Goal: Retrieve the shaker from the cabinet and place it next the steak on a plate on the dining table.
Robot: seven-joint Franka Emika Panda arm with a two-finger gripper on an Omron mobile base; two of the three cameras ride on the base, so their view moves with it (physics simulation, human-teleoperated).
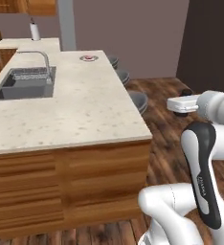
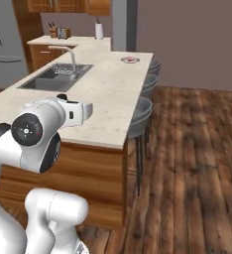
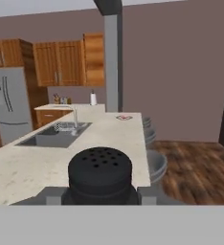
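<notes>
The black shaker [image 3: 100, 173] with its holed top fills the bottom middle of the hand view, and my gripper [image 3: 100, 196] is shut on it, a grey finger [image 3: 51, 196] on each side. It is held in the air off the near end of the dining table [image 1: 85, 110]. Far along the stone top lies the light-grey plate [image 1: 88, 58] with the pinkish steak [image 3: 124, 116] on it. The same plate [image 2: 130, 60] sits near the table's right edge in the right base view. The cabinet is out of view.
A grey sink [image 1: 23, 86] with a curved faucet [image 1: 42, 60] is set into the table's left half. Grey round stools [image 2: 140, 111] line the right side. Beyond are a paper towel roll [image 3: 93, 99], wooden wall cupboards [image 3: 56, 62] and a fridge [image 3: 8, 103]. Wood floor [image 2: 197, 163] lies to the right.
</notes>
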